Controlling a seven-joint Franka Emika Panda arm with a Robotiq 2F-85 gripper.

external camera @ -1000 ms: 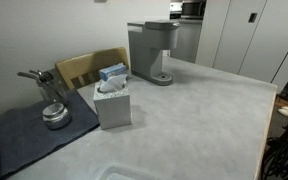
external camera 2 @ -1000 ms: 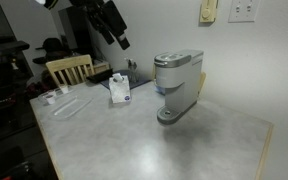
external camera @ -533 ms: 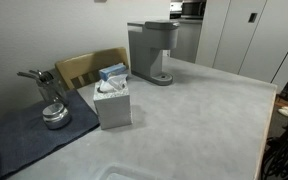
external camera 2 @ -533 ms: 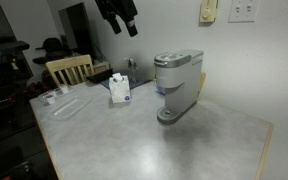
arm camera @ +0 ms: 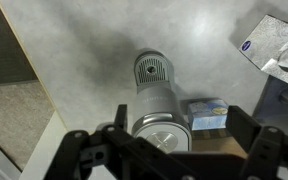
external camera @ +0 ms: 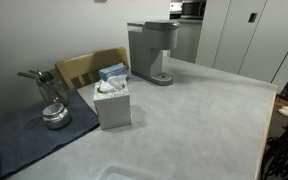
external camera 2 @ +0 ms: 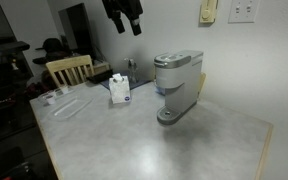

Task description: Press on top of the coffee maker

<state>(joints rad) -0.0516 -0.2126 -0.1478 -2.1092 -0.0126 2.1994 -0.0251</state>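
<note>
The claw [arm camera: 169, 152] hangs high over the grey surface [arm camera: 94, 50], jaws spread wide and empty. In the wrist view the coffee maker [arm camera: 160, 105] stands beneath it, well apart, with the tissue box [arm camera: 272, 48] at the machine's 2 o'clock.

Coffee maker [external camera: 152, 52]: on your table [external camera: 199, 112], below your gripper [external camera 2: 130, 24], well apart.
Tissue box [external camera: 113, 100]: on table, between coffee maker and chair [external camera: 87, 67].

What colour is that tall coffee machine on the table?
Grey. The coffee maker shows best in an exterior view, standing against the pale wall.
</note>
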